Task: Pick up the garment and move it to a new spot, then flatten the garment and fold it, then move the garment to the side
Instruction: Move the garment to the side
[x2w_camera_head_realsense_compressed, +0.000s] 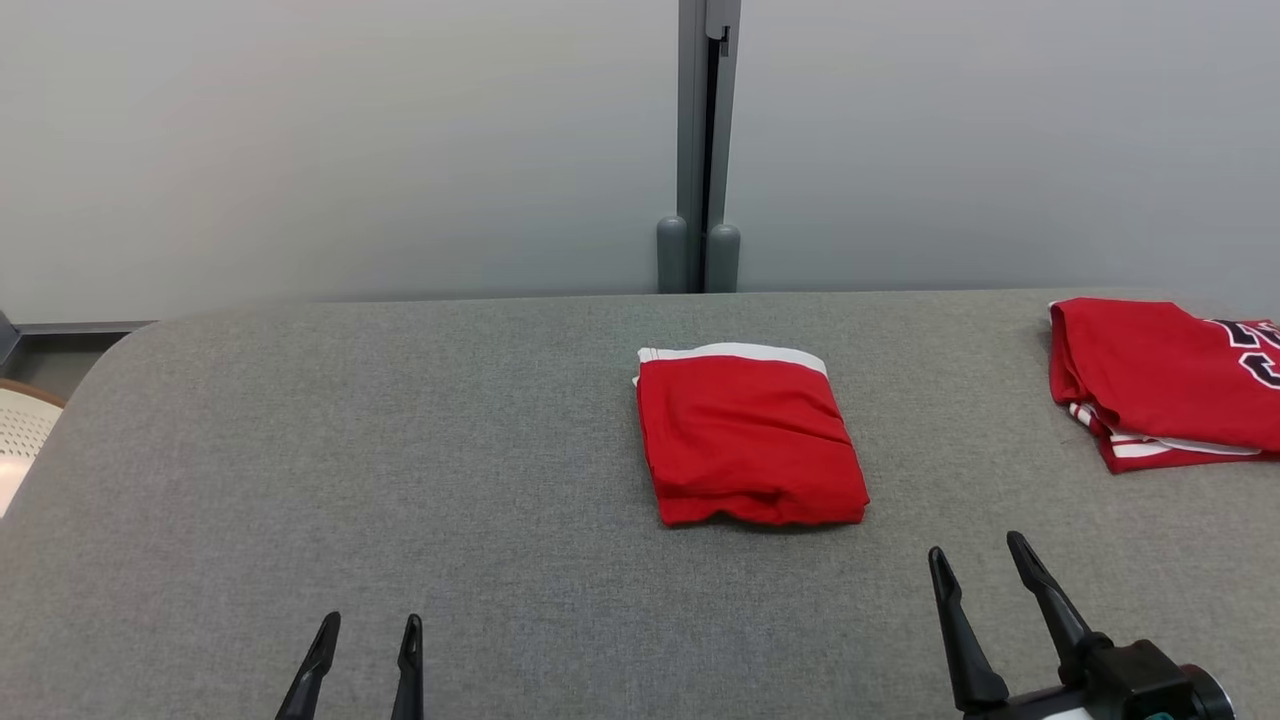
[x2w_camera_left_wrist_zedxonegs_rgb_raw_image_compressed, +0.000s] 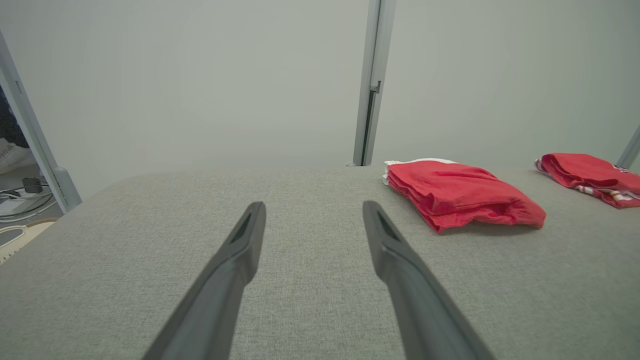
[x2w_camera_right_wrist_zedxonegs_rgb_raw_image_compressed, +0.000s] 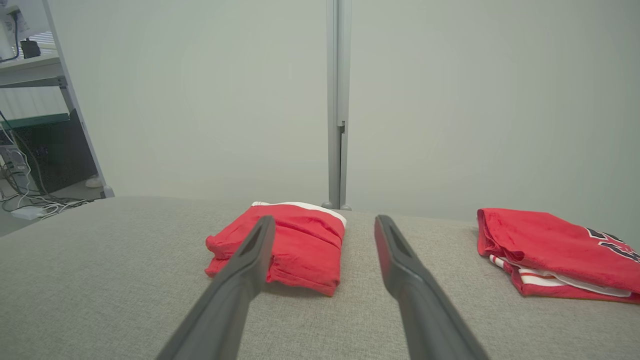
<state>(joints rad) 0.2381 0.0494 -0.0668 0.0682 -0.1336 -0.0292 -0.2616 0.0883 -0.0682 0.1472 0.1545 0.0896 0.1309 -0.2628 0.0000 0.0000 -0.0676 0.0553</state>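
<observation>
A red garment (x2w_camera_head_realsense_compressed: 748, 438) with a white band lies folded into a neat rectangle at the middle of the grey table (x2w_camera_head_realsense_compressed: 400, 450). It also appears at the right in the left wrist view (x2w_camera_left_wrist_zedxonegs_rgb_raw_image_compressed: 460, 195) and left of centre in the right wrist view (x2w_camera_right_wrist_zedxonegs_rgb_raw_image_compressed: 290, 245). My left gripper (x2w_camera_head_realsense_compressed: 368, 634) is open near the front edge, well to the left of the garment and apart from it. My right gripper (x2w_camera_head_realsense_compressed: 978, 560) is open too, just in front and to the right of the garment, with nothing between its fingers (x2w_camera_right_wrist_zedxonegs_rgb_raw_image_compressed: 400, 250).
A second folded red garment (x2w_camera_head_realsense_compressed: 1160, 380) with white stripes and dark lettering lies at the table's far right. A grey wall with a vertical post (x2w_camera_head_realsense_compressed: 705, 150) stands behind the table. A pale basket (x2w_camera_head_realsense_compressed: 20, 430) sits beyond the left edge.
</observation>
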